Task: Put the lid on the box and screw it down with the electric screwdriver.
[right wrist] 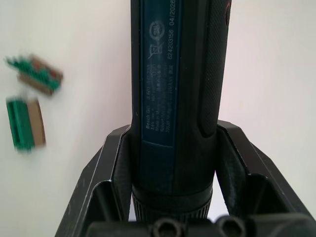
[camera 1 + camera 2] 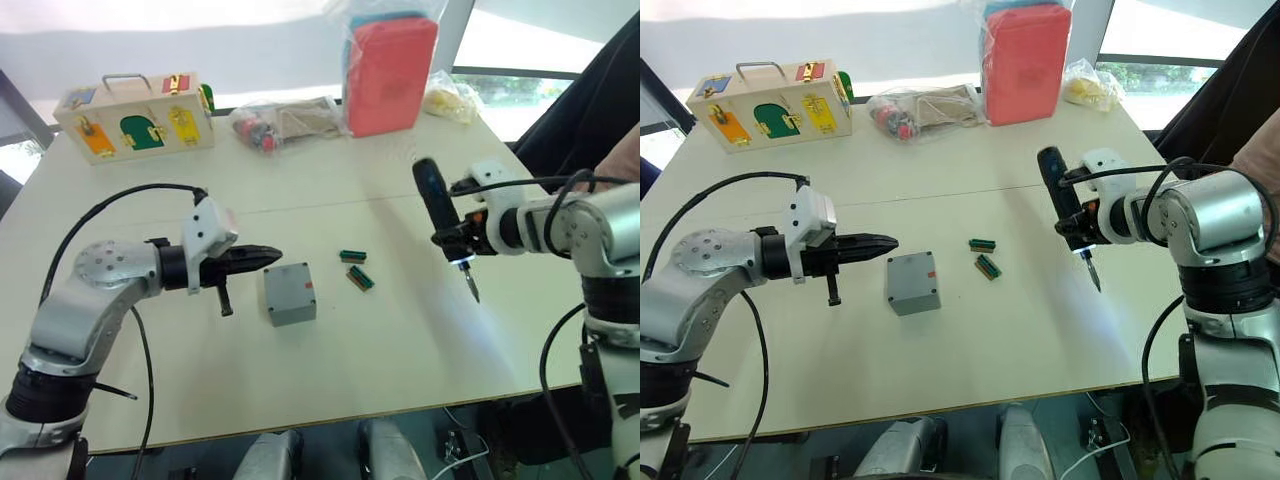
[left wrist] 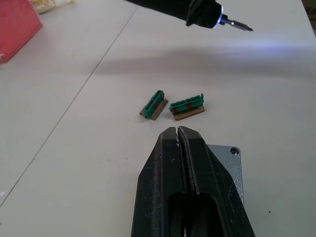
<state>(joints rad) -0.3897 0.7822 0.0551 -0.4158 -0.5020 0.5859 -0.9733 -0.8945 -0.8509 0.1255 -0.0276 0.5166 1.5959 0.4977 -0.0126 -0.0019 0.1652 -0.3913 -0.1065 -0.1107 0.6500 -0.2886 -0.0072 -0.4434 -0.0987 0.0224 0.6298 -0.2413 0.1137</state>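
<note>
Right gripper (image 2: 1077,228) fingers clamp the electric screwdriver (image 2: 1060,205), bit down, well right of the box (image 2: 913,283), which seems lidded; left gripper (image 2: 883,243) fingers closed, empty.

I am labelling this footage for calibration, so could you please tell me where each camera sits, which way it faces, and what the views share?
Left eye view: on the head, looking forward and down at the table; both arms show.
Right eye view: same scene from its stereo twin; grey box, lid on.
Left wrist view: along the shut left end effector toward two green connectors.
Right wrist view: along the right end effector gripping the electric screwdriver.
Shared: connectors and screwdriver appear in all views.
</note>
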